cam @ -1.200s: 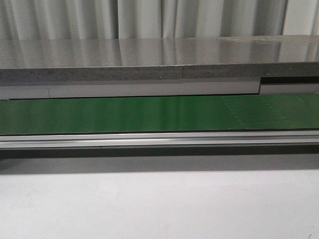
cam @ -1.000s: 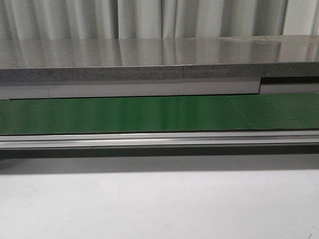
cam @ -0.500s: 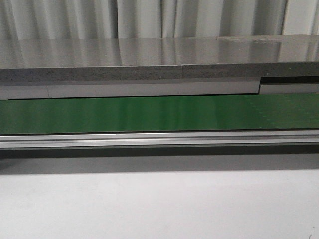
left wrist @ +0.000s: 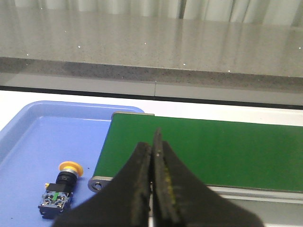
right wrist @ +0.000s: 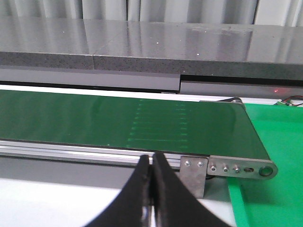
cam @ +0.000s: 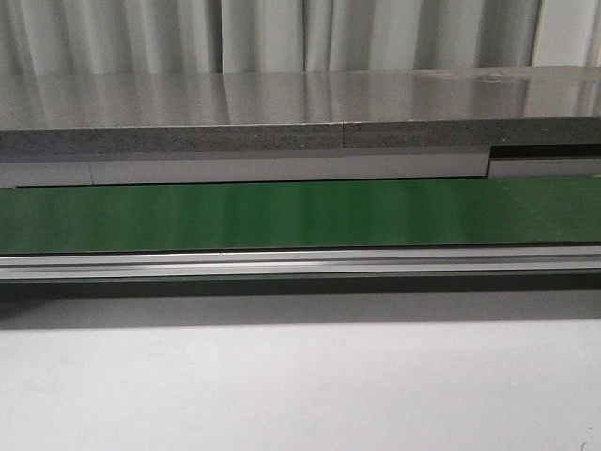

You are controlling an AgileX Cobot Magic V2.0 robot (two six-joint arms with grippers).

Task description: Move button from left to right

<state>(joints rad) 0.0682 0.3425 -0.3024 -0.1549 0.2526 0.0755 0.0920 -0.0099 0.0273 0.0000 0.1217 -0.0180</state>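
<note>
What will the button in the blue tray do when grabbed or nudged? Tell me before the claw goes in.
The button lies on its side in the tray, so its round yellow cap may let it roll or pivot if nudged. The blocky black body looks rigid and probably offers flat sides to grip. It seems small, likely light.

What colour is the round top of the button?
Yellow-orange, on the button; the left wrist view shows it best.

Yellow-capped black button, blue tray, green belt.
</note>
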